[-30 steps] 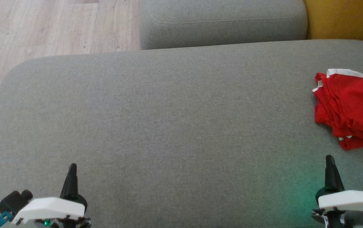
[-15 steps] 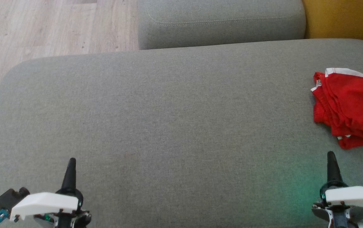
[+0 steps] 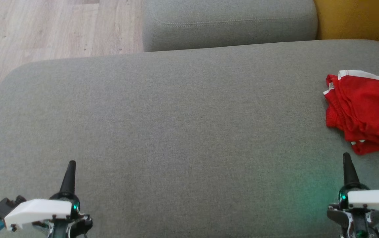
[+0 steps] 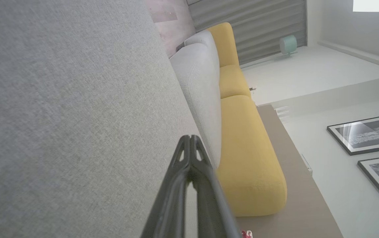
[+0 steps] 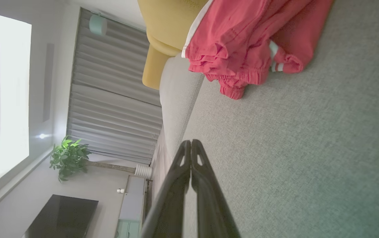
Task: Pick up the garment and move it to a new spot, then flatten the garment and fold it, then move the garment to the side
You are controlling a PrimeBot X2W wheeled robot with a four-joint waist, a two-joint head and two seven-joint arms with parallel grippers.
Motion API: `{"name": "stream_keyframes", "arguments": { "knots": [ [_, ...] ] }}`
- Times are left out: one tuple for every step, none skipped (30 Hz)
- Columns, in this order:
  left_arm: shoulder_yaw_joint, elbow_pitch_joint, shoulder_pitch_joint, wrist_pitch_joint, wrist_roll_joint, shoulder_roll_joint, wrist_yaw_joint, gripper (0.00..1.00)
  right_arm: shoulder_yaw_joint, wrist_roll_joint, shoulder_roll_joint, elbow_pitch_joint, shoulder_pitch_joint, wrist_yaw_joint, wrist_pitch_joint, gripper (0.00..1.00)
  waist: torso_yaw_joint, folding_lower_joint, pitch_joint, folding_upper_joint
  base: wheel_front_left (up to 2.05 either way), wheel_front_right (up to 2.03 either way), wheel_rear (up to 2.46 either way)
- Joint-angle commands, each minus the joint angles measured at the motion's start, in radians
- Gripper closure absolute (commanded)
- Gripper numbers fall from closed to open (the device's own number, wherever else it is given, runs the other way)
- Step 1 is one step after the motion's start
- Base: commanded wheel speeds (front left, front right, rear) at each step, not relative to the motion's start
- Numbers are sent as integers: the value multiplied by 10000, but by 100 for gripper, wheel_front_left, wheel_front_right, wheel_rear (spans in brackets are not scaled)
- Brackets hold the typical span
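The garment (image 3: 366, 110) is red with white trim and lies folded in a bunched stack at the right edge of the grey sofa seat (image 3: 176, 125). It also shows as the garment (image 5: 248, 43) at the top of the right wrist view. My right gripper (image 3: 346, 158) is shut with nothing in it, just in front of the garment's near corner and apart from it. My left gripper (image 3: 71, 164) is shut and empty at the lower left, far from the garment. Both pairs of fingers meet at their tips, the left gripper (image 4: 190, 138) and the right gripper (image 5: 189, 143).
A grey back cushion (image 3: 229, 24) stands behind the seat, and a yellow cushion (image 3: 358, 19) sits at the far right. Wooden floor (image 3: 44, 29) lies beyond the seat's left and far edges. The broad middle of the seat is bare fabric.
The head view has shifted slightly, so the seat and garment sit a little further left. Both grippers have moved slightly higher in the picture, still shut. The garment lies as before.
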Motion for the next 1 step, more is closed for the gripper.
{"name": "stream_keyframes", "arguments": {
  "knots": [
    [325,-377,-678,101,-372,61,-61,100,97,417,-68,-410,-645,-5,126,100,-7,0,1,0,0,0,0]
  ]
}}
